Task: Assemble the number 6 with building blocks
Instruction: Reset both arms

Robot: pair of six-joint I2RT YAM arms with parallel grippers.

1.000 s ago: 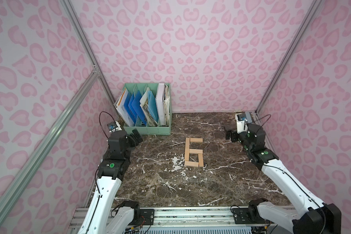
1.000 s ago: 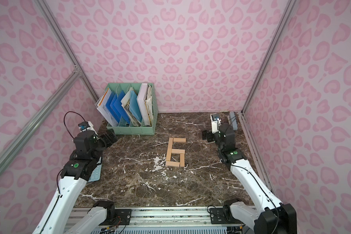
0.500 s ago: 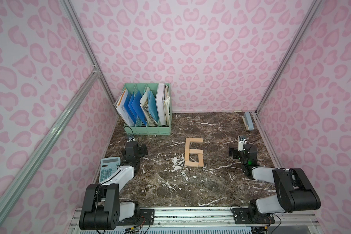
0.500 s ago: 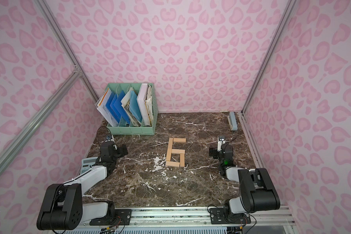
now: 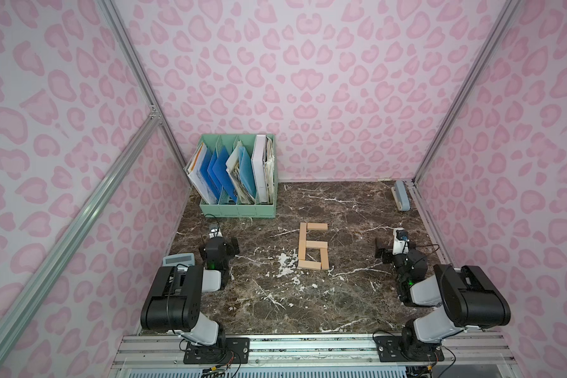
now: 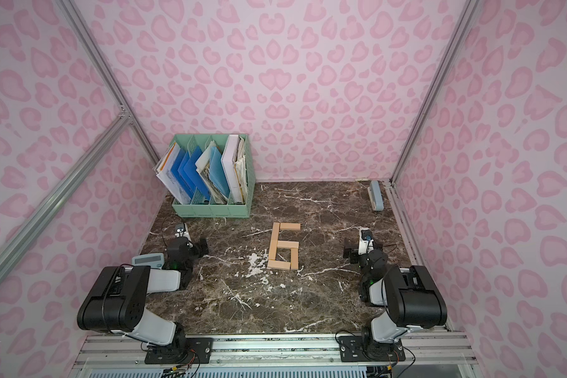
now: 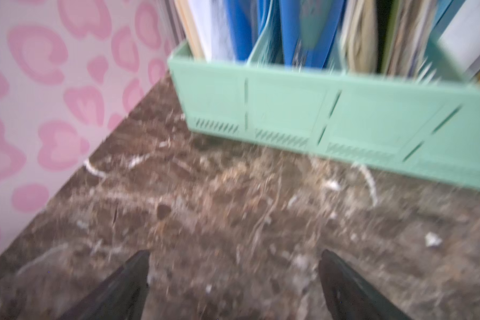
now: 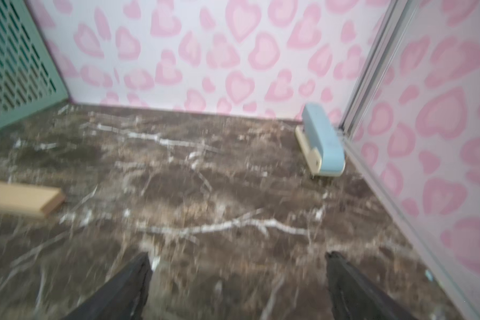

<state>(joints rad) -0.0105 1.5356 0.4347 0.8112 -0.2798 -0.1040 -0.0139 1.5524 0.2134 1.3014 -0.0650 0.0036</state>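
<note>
Several light-tan building blocks lie flat on the dark marble table and make up the number 6 [image 5: 312, 246] [image 6: 284, 246] in the middle, seen in both top views. My left gripper [image 5: 219, 247] [image 6: 187, 246] sits low on the left side, well away from the digit. It is open, with only bare table between its fingers [image 7: 234, 257]. My right gripper [image 5: 394, 250] [image 6: 362, 252] rests low on the right side, also open with nothing in it [image 8: 237, 255]. In the right wrist view, the end of one block [image 8: 20, 198] shows off to the side.
A green file organiser [image 5: 239, 203] [image 7: 330, 116] full of folders stands at the back left. A calculator [image 5: 179, 261] lies by the left arm. A grey-blue bar [image 5: 401, 195] [image 8: 323, 141] lies in the back right corner. Pink patterned walls close in three sides.
Both arms have folded down from a raised, stretched-out posture to low positions nearer the front. The grippers have pulled back from the rear of the table. The 6 has not moved.
</note>
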